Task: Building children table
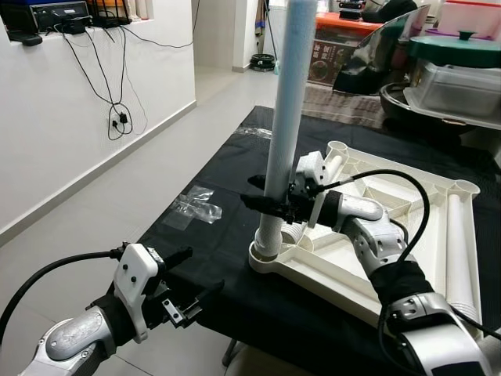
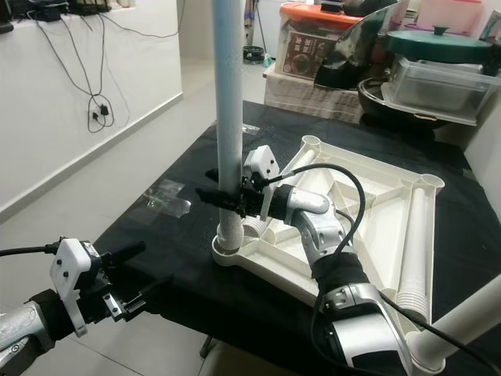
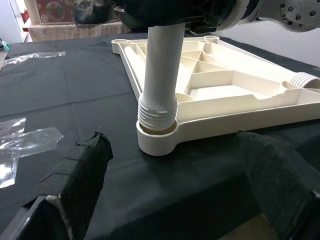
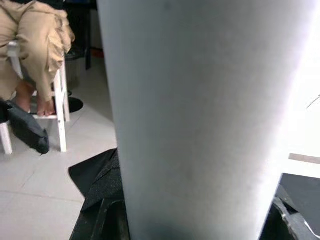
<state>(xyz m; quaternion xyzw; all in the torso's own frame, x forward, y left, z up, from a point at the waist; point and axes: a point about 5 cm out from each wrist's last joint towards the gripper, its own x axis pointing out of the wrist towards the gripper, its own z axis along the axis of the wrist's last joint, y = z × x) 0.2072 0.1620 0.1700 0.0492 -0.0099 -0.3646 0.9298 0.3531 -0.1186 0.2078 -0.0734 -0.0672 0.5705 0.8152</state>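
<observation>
An upside-down cream plastic table top (image 1: 337, 270) lies on a table covered in black cloth (image 1: 227, 168). A white leg tube (image 1: 283, 117) stands upright in its near-left corner socket (image 3: 155, 140), with its threaded end showing at the rim. My right gripper (image 1: 270, 205) is shut on this leg a little above the socket. Another white leg (image 1: 458, 251) lies along the top's right side. My left gripper (image 1: 196, 276) hangs open, low and just off the table's near-left edge, pointing at the socket.
Clear plastic wrap (image 1: 196, 205) lies on the cloth near the table's left edge, and more wrap (image 1: 254, 131) on the cloth's far side. Storage boxes and a pot (image 1: 454, 78) crowd the back right. A wall with hanging cables (image 1: 117, 117) runs on the left. A person sits on a white chair (image 4: 35, 60).
</observation>
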